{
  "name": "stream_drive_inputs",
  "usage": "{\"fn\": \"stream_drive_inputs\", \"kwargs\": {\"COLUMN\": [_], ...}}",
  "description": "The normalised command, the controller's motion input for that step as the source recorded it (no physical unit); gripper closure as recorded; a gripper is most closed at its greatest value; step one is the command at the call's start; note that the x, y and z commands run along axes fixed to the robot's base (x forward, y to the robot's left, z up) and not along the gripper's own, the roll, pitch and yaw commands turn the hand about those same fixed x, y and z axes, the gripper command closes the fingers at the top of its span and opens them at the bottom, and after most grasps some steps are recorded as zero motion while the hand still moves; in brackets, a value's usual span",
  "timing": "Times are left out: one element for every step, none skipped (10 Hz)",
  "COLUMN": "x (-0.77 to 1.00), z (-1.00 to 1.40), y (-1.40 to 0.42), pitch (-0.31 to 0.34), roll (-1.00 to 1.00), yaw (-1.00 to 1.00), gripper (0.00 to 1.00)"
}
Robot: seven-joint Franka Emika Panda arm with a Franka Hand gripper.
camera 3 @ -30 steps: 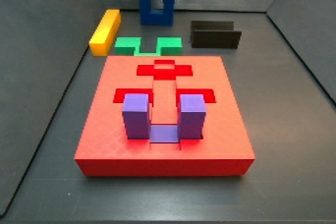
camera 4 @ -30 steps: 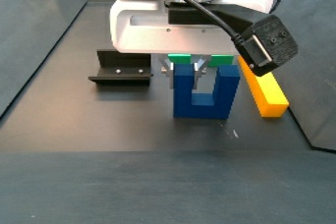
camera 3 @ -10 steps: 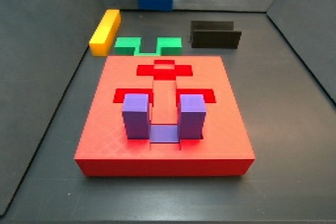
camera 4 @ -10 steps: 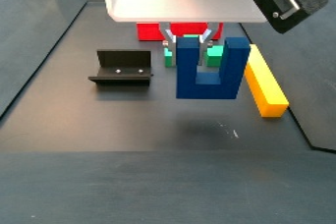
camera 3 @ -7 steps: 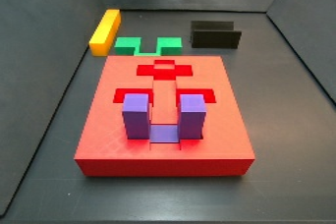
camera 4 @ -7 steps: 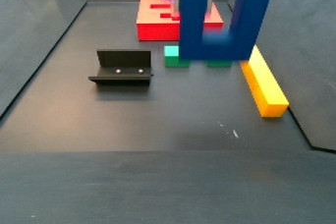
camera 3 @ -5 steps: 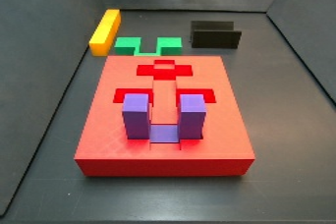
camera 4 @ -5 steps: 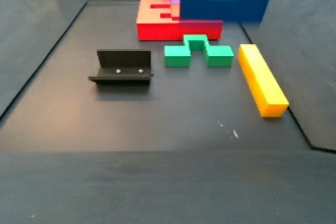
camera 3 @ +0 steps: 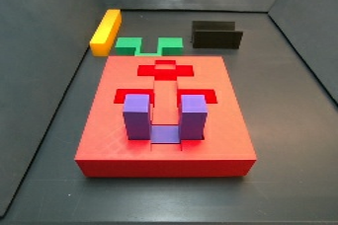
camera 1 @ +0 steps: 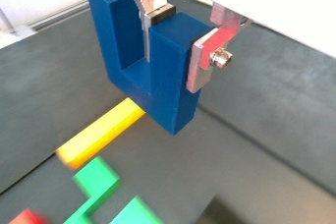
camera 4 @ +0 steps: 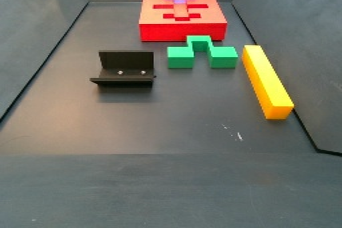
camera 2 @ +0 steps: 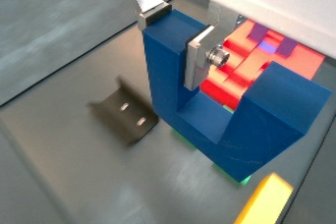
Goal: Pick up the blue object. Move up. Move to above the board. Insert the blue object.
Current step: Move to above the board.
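Wrist views, closest in: two-finger gripper (camera 1: 184, 33) with flat silver plate fingers (camera 2: 202, 57) clamped on one prong of the dark blue U-shaped block (camera 1: 141, 53); block hangs in the jaws, clear of the dark floor, prongs pointing up toward the wrist. Gripper out of frame in both side views, blue block too but for an edge at the top of one.

Beneath the block in a wrist view: long yellow bar (camera 1: 101, 135) and part of the small green flat piece (camera 1: 112, 198). In a wrist view: dark L-shaped fixture (camera 2: 126, 115) on the floor, large flat red board (camera 2: 266, 59) beyond the block.

Side view, near to far: red board (camera 3: 165, 123) with lighter purple U-shaped block (camera 3: 165, 117) seated upright in a recess at its near end, cross-shaped cut-out further along. Past the board's far edge, green piece (camera 3: 148, 45) just beside it; yellow bar (camera 3: 105, 30) off to one side; fixture (camera 3: 216, 36) at the back, apart from both
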Motion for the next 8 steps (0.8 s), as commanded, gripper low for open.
{"fn": "stream_drive_inputs", "kwargs": {"x": [-0.07, -0.06, -0.06, -0.06, -0.06, -0.05, -0.03, -0.01], "z": [0.16, 0.16, 0.16, 0.17, 0.18, 0.19, 0.20, 0.20], "y": [-1.40, -1.40, -1.40, -1.40, -1.40, -1.40, -1.40, -1.40], "pitch": [0.021, 0.023, 0.018, 0.019, 0.027, 0.044, 0.072, 0.090], "roll": [0.00, 0.01, -0.01, -0.01, 0.00, 0.00, 0.01, 0.00], "yaw": [0.03, 0.02, 0.01, 0.01, 0.01, 0.01, 0.00, 0.01], "gripper": [1.00, 1.00, 1.00, 1.00, 1.00, 1.00, 1.00, 1.00]}}
